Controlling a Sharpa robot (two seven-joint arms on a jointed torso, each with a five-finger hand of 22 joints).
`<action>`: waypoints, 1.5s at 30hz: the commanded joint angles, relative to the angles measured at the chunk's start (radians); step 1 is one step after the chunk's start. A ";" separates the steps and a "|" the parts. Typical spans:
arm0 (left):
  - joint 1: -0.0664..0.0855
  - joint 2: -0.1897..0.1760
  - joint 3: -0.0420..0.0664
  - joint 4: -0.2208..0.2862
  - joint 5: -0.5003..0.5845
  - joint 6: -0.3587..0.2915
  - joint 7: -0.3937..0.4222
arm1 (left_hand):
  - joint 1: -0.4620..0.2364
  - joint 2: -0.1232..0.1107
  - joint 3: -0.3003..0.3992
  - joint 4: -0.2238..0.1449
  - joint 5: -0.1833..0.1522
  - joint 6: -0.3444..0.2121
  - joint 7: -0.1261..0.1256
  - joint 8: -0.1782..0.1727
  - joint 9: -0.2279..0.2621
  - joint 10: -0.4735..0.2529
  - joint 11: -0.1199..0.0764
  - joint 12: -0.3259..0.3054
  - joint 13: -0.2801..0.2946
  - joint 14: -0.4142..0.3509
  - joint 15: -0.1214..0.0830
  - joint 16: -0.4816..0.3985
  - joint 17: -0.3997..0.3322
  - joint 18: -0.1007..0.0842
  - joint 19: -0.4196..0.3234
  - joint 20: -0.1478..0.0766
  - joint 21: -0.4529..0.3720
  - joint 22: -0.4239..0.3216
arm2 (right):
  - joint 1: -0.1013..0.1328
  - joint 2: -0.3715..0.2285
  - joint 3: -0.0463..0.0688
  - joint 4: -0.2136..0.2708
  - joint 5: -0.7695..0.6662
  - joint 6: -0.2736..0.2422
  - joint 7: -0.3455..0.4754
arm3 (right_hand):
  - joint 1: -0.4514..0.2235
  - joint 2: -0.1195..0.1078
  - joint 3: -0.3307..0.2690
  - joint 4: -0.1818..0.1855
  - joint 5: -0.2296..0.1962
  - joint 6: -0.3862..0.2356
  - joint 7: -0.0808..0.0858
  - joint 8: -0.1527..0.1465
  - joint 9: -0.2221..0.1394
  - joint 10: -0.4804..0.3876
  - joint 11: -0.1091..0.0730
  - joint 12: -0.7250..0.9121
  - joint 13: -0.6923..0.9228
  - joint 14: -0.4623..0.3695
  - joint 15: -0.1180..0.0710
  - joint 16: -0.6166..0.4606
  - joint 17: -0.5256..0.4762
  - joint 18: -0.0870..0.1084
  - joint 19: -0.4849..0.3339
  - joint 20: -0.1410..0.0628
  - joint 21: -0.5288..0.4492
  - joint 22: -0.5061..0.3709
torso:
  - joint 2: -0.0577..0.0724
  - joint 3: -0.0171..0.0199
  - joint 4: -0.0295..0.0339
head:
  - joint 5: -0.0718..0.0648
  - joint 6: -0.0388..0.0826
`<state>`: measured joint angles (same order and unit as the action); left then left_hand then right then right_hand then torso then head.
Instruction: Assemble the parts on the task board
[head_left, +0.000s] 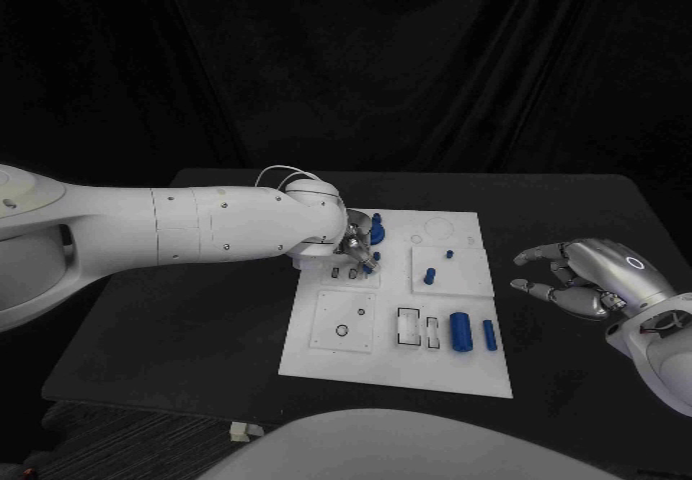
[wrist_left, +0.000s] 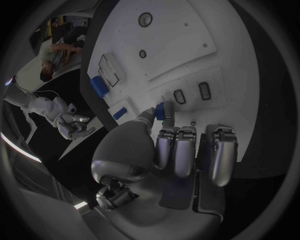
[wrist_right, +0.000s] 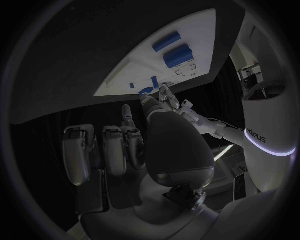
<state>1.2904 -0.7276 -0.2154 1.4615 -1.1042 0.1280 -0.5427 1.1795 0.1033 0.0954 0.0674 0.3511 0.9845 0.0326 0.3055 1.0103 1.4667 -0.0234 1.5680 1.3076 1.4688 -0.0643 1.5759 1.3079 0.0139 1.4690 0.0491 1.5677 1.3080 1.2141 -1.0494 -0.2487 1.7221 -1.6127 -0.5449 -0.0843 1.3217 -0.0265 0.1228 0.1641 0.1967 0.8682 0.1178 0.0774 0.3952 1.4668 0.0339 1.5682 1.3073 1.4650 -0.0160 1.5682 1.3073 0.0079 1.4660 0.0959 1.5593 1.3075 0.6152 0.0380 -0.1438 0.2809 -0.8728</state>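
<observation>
- Head view first: the left hand (head_left: 351, 243) is down over the far-left part of the task board (head_left: 361, 360), reaching in across the worktop (head_left: 188, 330) from the robot's left side.
- Its fingers (wrist_left: 176, 150) are drawn together around a small blue part (wrist_left: 160, 111), thumb and fingertips pinching it over the white surface — a fingertip hold, which suits a piece this small.
- In the left wrist view that part sits right beside two small dark slots (wrist_left: 191, 93) in the board. My read is that it is being lined up for one of them, though I can't tell whether it is already touching the board.
- Close by the hand, a cluster of blue pieces (head_left: 376, 230) stands near the board's far-left corner.
- Nearer the robot, a large blue cylinder (head_left: 462, 332) and a slimmer blue cylinder (head_left: 489, 335) lie side by side on the board, next to a pair of rectangular recesses (head_left: 418, 328). They are untouched, so plenty of the assembly looks to be left.
- Two small blue pegs (head_left: 438, 266) are near the middle of the board.
- The right hand (head_left: 594, 277) hovers off the board's right edge, over the bare worktop, fingers spread and loosely curved, holding nothing.
- It looks parked there to keep clear of the working arm while staying close to the cylinders.
- The right wrist view shows the left hand at the board's far end, fingertips pointing down above the blue parts.
</observation>
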 joint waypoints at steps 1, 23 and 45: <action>-0.002 -0.007 0.000 0.010 0.006 0.000 0.011 | -0.004 -0.018 0.042 -0.013 0.014 0.011 -0.002 -0.007 0.007 0.104 -0.007 0.003 0.263 0.102 -0.007 -0.005 0.263 -0.014 0.102 -0.007 0.003 0.263 | -0.003 0.000 0.001 -0.001 -0.006 0.011 -0.019 | 0.010 0.002 0.004 -0.003 0.004 0.006 -0.001 -0.004 -0.002 0.104 -0.003 0.003 0.263 0.106 -0.006 0.003 0.263 -0.002 0.090 -0.005 -0.005 0.256 | -0.001 0.0001 -0.0005 | 0.003 0.000; -0.002 -0.092 0.000 0.089 0.006 -0.037 -0.050 | -0.143 -0.117 0.360 -0.062 0.052 0.040 -0.001 -0.025 0.074 0.104 -0.007 0.003 0.263 0.102 -0.007 -0.005 0.263 -0.014 0.102 -0.007 0.003 0.263 | -0.006 -0.003 0.001 -0.003 -0.006 0.026 -0.026 | 0.012 0.005 0.005 -0.001 0.015 0.015 -0.001 -0.002 -0.003 0.104 -0.003 0.003 0.263 0.106 -0.006 0.003 0.263 -0.002 0.088 -0.005 -0.007 0.255 | 0.000 -0.0007 0.0018 | 0.012 0.000; -0.003 -0.098 0.000 0.096 0.006 -0.125 -0.108 | -0.194 -0.115 0.400 -0.043 0.061 0.086 -0.010 -0.048 0.062 0.104 -0.018 0.003 0.263 0.102 -0.019 -0.005 0.263 -0.014 0.102 -0.017 0.003 0.263 | -0.010 -0.001 0.001 -0.003 -0.006 0.037 -0.034 | 0.009 0.006 0.004 0.002 0.015 0.020 -0.002 -0.001 -0.004 0.104 -0.003 0.003 0.263 0.106 -0.006 0.003 0.263 -0.001 0.086 -0.005 -0.010 0.254 | 0.000 0.0001 -0.0007 | 0.021 0.000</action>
<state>1.2896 -0.8282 -0.2158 1.5561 -1.1040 0.0206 -0.6425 0.9941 -0.0157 0.4892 0.0261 0.4122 1.0544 0.0358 0.2641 1.0735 1.4650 -0.0354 1.5680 1.3077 1.4651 -0.0751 1.5759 1.3075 0.0140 1.4659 0.0389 1.5677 1.3077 1.2068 -1.0504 -0.2487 1.7181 -1.6128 -0.5150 -0.0973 1.3266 -0.0235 0.1257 0.1612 0.2084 0.8807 0.1161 0.0774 0.3924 1.4668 0.0339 1.5683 1.3074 1.4650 -0.0160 1.5681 1.3073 0.0079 1.4662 0.0960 1.5556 1.3079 0.6156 0.0375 -0.1447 0.3015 -0.8728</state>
